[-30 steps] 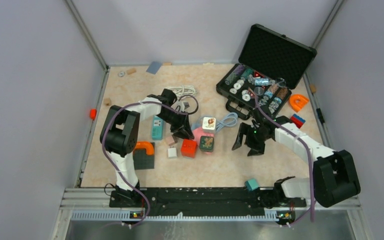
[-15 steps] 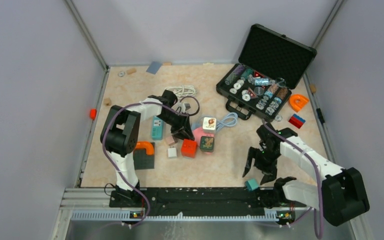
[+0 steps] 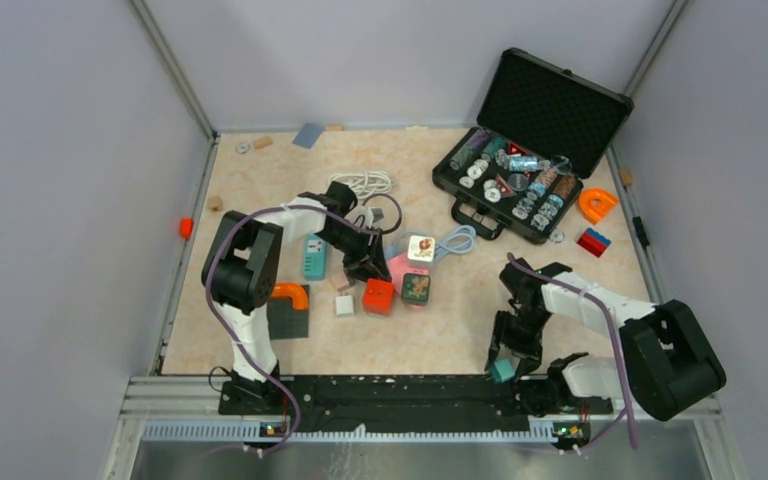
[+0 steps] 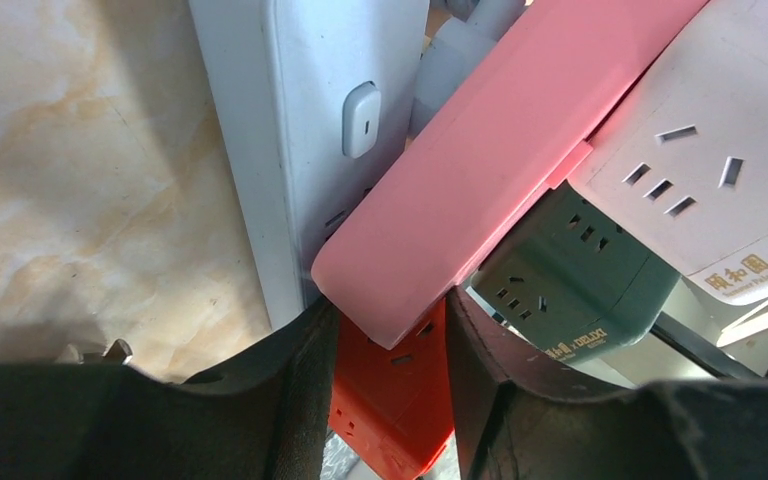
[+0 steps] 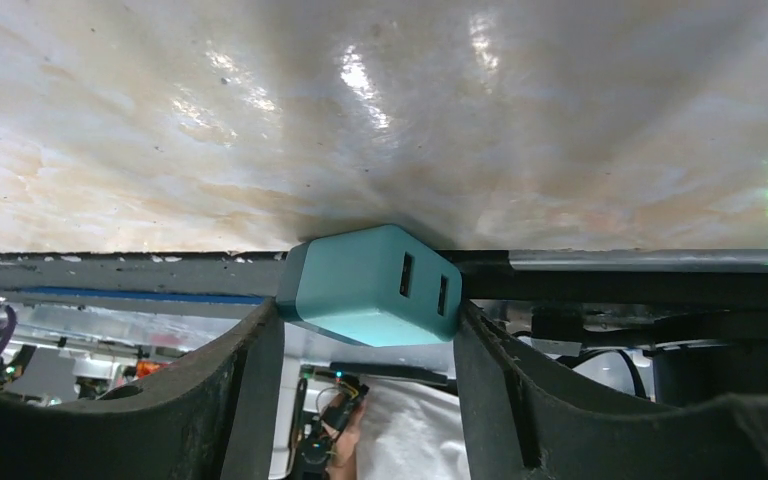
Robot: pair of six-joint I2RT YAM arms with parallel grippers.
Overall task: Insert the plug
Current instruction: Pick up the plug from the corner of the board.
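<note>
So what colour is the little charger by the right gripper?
Teal charger; the right wrist view shows it best.

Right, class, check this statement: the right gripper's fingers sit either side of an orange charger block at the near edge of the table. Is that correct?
No. The charger block is teal, not orange; the right wrist view shows this. The rest holds: the right gripper has its fingers either side of it at the near edge of the table.
</note>
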